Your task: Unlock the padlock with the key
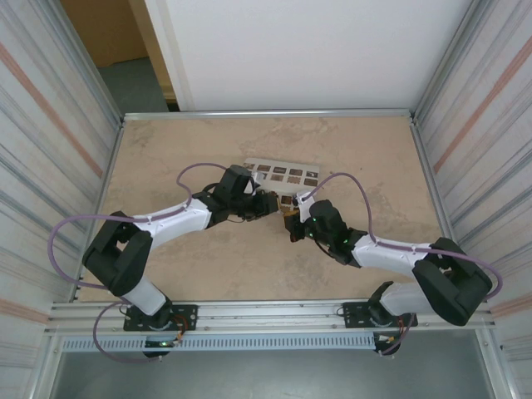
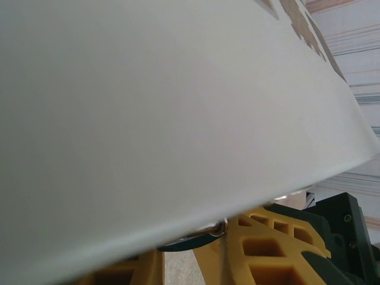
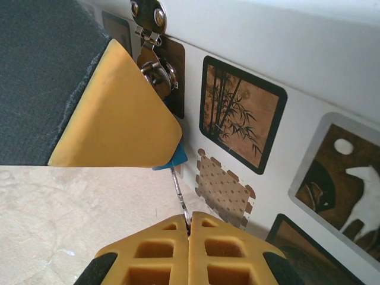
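Observation:
The padlock (image 3: 177, 157) is a small blue body, mostly covered by a yellow finger (image 3: 119, 113) of my left gripper (image 1: 270, 205), which is shut on it. Its metal shackle (image 3: 157, 74) hangs from the hasp (image 3: 148, 18) on the box front. My right gripper (image 3: 189, 222) is shut on the key (image 3: 181, 193), whose thin metal blade runs from my fingertips up into the padlock's underside. In the left wrist view a dark blue edge of the padlock (image 2: 190, 240) and a bit of shackle (image 2: 217, 227) show between my left gripper's (image 2: 184, 258) yellow fingers.
The pale box (image 1: 283, 176) with brown picture squares lies at the table's middle, right behind both grippers, and its white side (image 2: 178, 107) is very close to the left wrist camera. Striped walls close in the table left and right.

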`<state>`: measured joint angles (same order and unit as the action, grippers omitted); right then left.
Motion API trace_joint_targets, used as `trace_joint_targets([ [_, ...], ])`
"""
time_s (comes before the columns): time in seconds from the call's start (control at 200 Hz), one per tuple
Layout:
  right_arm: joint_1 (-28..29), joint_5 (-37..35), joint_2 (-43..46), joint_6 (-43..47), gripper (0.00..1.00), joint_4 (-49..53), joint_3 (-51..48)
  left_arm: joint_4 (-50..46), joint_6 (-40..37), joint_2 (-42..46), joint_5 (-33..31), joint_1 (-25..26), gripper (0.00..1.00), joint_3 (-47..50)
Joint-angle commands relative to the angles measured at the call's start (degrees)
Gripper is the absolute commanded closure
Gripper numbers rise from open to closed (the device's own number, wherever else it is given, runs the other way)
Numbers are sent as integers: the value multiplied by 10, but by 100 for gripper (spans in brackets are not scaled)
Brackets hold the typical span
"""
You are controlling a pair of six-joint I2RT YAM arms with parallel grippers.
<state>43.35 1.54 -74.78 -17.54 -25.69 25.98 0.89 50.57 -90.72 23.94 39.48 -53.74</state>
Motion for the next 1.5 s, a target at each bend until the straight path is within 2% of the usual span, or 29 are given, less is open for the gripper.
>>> trace_joint_targets([
  [0.0, -12, 7, -6, -14, 100, -83, 4, 33, 4, 31, 34, 7, 100, -3],
  [0.556, -56, 57, -25, 4, 100, -107, 27, 22, 12, 44, 49, 7, 100, -8],
  [1.012, -58, 92, -53, -42, 100, -167, 27, 35, 24, 44, 46, 9, 100, 1],
  [1.318, -59, 75, -38, -31, 100, -110, 12, 20, 8, 58, 13, 9, 100, 15],
  [1.418, -67, 69, -20, -29, 100, -76, 9, 7, -6, 74, -14, 7, 92, 30],
  [1.493, -77, 68, -6, -28, 100, -41, 14, 0, -16, 87, -36, 5, 82, 45],
])
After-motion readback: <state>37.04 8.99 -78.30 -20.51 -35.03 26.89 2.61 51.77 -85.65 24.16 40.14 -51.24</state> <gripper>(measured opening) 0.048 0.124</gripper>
